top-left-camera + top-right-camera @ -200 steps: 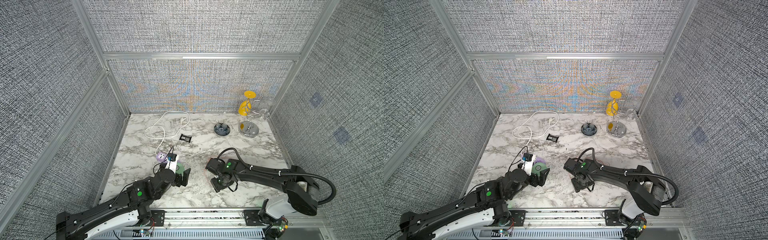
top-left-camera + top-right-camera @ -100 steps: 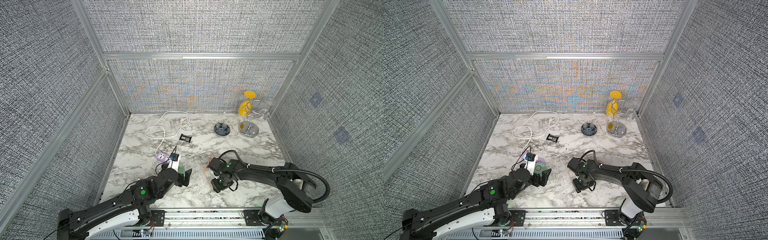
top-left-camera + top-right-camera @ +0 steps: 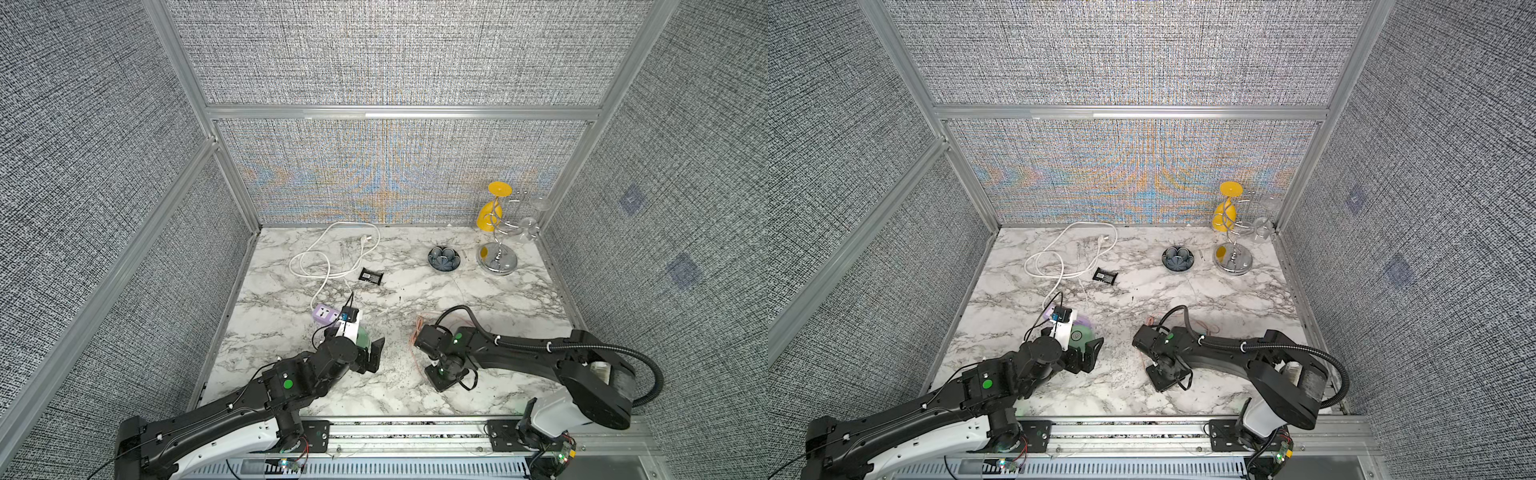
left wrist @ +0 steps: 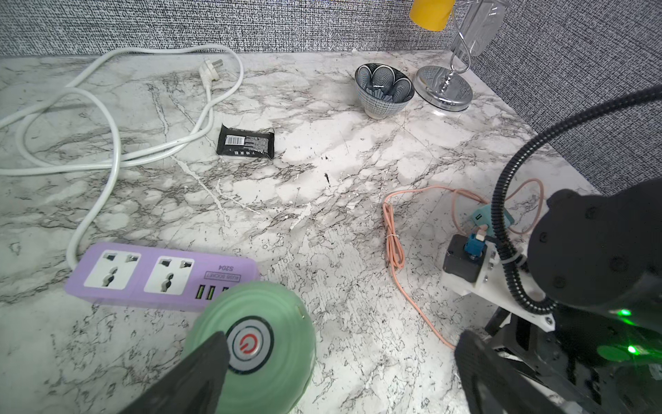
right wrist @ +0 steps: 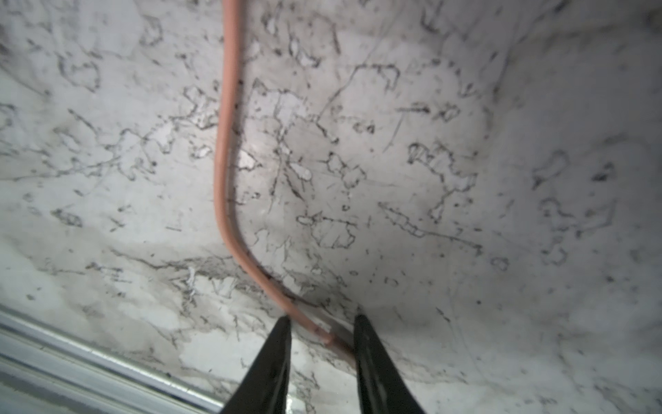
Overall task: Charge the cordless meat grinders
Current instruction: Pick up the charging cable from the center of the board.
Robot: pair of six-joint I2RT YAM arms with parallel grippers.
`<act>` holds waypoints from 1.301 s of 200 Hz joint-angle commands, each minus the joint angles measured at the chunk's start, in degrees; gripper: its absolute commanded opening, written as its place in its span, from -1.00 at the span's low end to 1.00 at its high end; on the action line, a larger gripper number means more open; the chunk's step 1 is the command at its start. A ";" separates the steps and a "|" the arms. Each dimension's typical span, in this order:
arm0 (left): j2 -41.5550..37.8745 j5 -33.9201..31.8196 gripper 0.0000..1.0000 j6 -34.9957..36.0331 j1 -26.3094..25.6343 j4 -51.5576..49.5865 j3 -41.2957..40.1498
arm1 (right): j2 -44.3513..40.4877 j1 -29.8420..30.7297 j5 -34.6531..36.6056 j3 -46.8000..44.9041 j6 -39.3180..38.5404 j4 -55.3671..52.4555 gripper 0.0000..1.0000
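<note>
The mint-green cordless meat grinder (image 4: 265, 322) stands upright just in front of the purple power strip (image 4: 150, 272); its top button shows a red power sign. In both top views only part of the grinder (image 3: 363, 337) (image 3: 1079, 336) shows beside my left wrist. My left gripper (image 4: 340, 344) is open wide, one finger over the grinder's near side and the other well apart. My right gripper (image 5: 322, 319) points down at the table (image 5: 465, 179), its jaws a little apart around the end of a thin pink cable (image 5: 224, 161). That cable (image 4: 394, 247) runs on to a teal plug adapter (image 4: 481, 218).
A white cord (image 3: 328, 257) loops from the power strip (image 3: 326, 312) toward the back wall. A black packet (image 3: 371, 275), a patterned bowl (image 3: 444, 257) and a chrome stand (image 3: 496, 259) with a yellow cup sit farther back. Fabric walls close three sides; a metal rail (image 3: 415, 428) runs along the front.
My right gripper's jaws have drawn closer together over the pink cable's end. My left gripper has hardly moved and stays wide open.
</note>
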 commanded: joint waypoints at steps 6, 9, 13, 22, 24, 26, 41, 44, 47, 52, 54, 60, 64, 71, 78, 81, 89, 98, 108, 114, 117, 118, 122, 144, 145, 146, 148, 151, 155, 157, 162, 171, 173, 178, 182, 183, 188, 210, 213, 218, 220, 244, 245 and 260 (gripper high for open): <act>-0.86 -0.49 0.99 -0.82 0.11 0.51 -0.46 | 2.46 1.93 2.13 0.68 1.55 -5.04 -0.43; -0.95 -0.55 0.98 -0.84 0.11 0.46 -0.48 | 2.75 2.20 2.38 0.80 1.65 -5.21 -0.43; -1.12 -0.55 0.98 -0.89 0.07 0.37 -0.56 | 3.05 2.51 2.66 0.94 1.86 -5.33 -0.45; -1.40 -0.63 0.98 -0.88 0.10 0.19 -0.73 | 3.90 3.14 3.21 1.18 2.19 -5.53 -0.46; -1.48 -0.67 0.99 -0.95 0.11 0.11 -0.74 | 4.06 3.27 3.30 1.23 2.30 -5.54 -0.46; -1.56 -0.66 0.98 -0.97 0.11 0.07 -0.79 | 4.23 3.37 3.41 1.24 2.37 -5.58 -0.47; -2.01 -0.78 0.98 -1.06 0.15 -0.30 -0.92 | 5.25 4.26 4.03 1.18 3.23 -5.37 -0.51; -2.09 -0.76 0.98 -1.06 0.12 -0.45 -1.00 | 5.48 4.43 4.14 1.10 3.41 -5.30 -0.53; -2.20 -0.80 0.98 -1.14 0.11 -0.47 -1.01 | 5.65 4.55 4.21 1.10 3.61 -5.21 -0.54; -2.33 -0.90 0.98 -1.17 0.11 -0.67 -1.01 | 5.95 4.78 4.23 0.93 3.93 -4.98 -0.58; -2.42 -0.87 0.98 -1.22 0.11 -0.72 -1.01 | 6.05 4.83 4.24 0.79 4.08 -4.89 -0.59; -2.55 -0.87 0.98 -1.29 0.12 -0.90 -1.07 | 6.24 5.00 4.16 0.62 4.45 -4.60 -0.64; -2.71 -0.92 0.98 -1.32 0.11 -1.02 -1.09 | 6.30 5.10 4.07 0.50 4.74 -4.37 -0.66; -2.97 -0.96 0.98 -1.41 0.11 -1.24 -1.14 | 6.28 5.32 3.91 0.22 5.20 -4.05 -0.69; -3.24 -1.05 0.99 -1.57 0.10 -1.41 -1.25 | 6.28 5.44 3.74 -0.03 5.56 -3.59 -0.73; -3.38 -1.16 0.98 -1.65 0.11 -1.43 -1.27 | 6.23 5.45 3.71 -0.17 5.68 -3.41 -0.75; -3.69 -1.23 0.98 -1.81 0.11 -1.60 -1.42 | 6.11 5.54 3.62 -0.39 6.09 -3.05 -0.77; -4.00 -1.46 0.98 -2.08 0.11 -1.85 -1.45 | 5.90 5.55 3.51 -0.57 6.41 -2.78 -0.81; -4.31 -1.56 0.99 -2.21 0.07 -2.08 -1.53 | 5.76 5.55 3.45 -0.57 6.50 -2.49 -0.86; -4.40 -1.68 0.98 -2.28 0.11 -2.22 -1.45 | 5.51 5.46 3.45 -0.53 6.57 -2.38 -0.88; -4.47 -1.59 0.98 -2.29 0.11 -2.28 -1.45 | 5.34 5.39 3.45 -0.43 6.65 -2.37 -0.91; -4.48 -1.56 0.99 -2.33 0.11 -2.30 -1.45 | 5.28 5.38 3.45 -0.41 6.63 -2.37 -0.91; -4.49 -1.50 0.98 -2.37 0.11 -2.30 -1.32 | 5.16 5.30 3.45 -0.20 6.62 -2.29 -0.94; -3.82 -0.61 0.98 -2.51 0.11 -2.39 -0.43 | 3.18 3.80 2.81 1.10 6.61 -1.87 -1.00; -3.76 -0.59 0.98 -2.53 0.15 -2.35 -0.37 | 3.06 3.66 2.73 1.19 6.57 -1.90 -1.00; -3.73 -0.53 0.98 -2.59 0.13 -2.38 -0.33 | 2.96 3.55 2.65 1.23 6.59 -1.88 -1.00; -3.60 -0.42 0.99 -2.63 0.12 -2.29 -0.25 | 2.68 3.31 2.52 1.44 6.50 -1.79 -1.00; -3.43 -0.19 0.98 -2.64 0.11 -2.27 -0.10 | 2.25 2.89 2.33 1.61 6.45 -1.70 -1.00; -3.23 0.12 0.98 -2.72 0.11 -2.09 0.08 | 1.62 2.38 2.01 2.08 6.35 -1.65 -1.00; -3.15 0.35 0.98 -2.73 0.11 -1.95 0.17 | 1.40 2.07 1.86 2.18 6.22 -1.60 -1.00; -2.89 0.84 0.98 -2.81 0.18 -1.67 0.37 | 0.65 1.26 1.33 2.56 5.99 -1.47 -1.00; -2.49 1.83 0.98 -3.01 0.23 -0.89 0.80 | -0.77 -0.42 0.35 3.51 5.54 -1.24 -1.00; -2.41 2.06 0.98 -3.09 0.29 -0.73 0.87 | -1.04 -0.78 0.06 3.72 5.36 -1.23 -1.00; -2.18 2.74 0.98 -3.16 0.45 -0.14 1.07 | -1.84 -1.73 -0.55 4.31 5.02 -1.24 -1.00; -2.05 3.38 0.97 -3.24 0.59 0.35 1.23 | -2.36 -2.58 -1.06 4.85 4.68 -1.19 -1.00; -2.00 3.47 0.96 -3.25 0.66 0.56 1.25 | -2.52 -2.74 -1.18 4.99 4.68 -1.21 -1.00; -1.82 4.70 0.93 -3.27 0.93 1.51 1.43 | -3.31 -3.75 -1.93 5.68 4.27 -1.23 -1.00; -0.96 10.52 0.73 -3.98 2.57 7.90 1.46 | -6.11 -8.29 -5.25 9.09 2.87 -1.23 -1.00; -0.76 11.24 0.69 -4.24 2.83 8.87 1.38 | -6.33 -8.93 -5.79 9.25 2.74 -1.28 -1.00; -0.43 12.44 0.66 -4.63 3.23 10.28 1.37 | -6.72 -10.11 -6.72 11.34 2.58 -1.19 -1.00; -0.23 12.86 0.65 -4.83 3.44 10.90 1.37 | -6.90 -10.56 -7.16 11.79 2.53 -1.18 -1.00; 2.31 16.93 0.49 -7.61 5.39 18.15 1.08 | -7.43 -14.91 -12.44 16.71 3.17 0.26 -1.00; 2.42 17.19 0.49 -7.67 5.47 18.55 1.00 | -7.43 -15.01 -12.67 16.90 3.22 0.35 -1.00; 4.70 20.20 0.48 -9.39 6.55 23.03 0.83 | -6.94 -16.02 -15.11 20.13 4.51 1.83 -1.00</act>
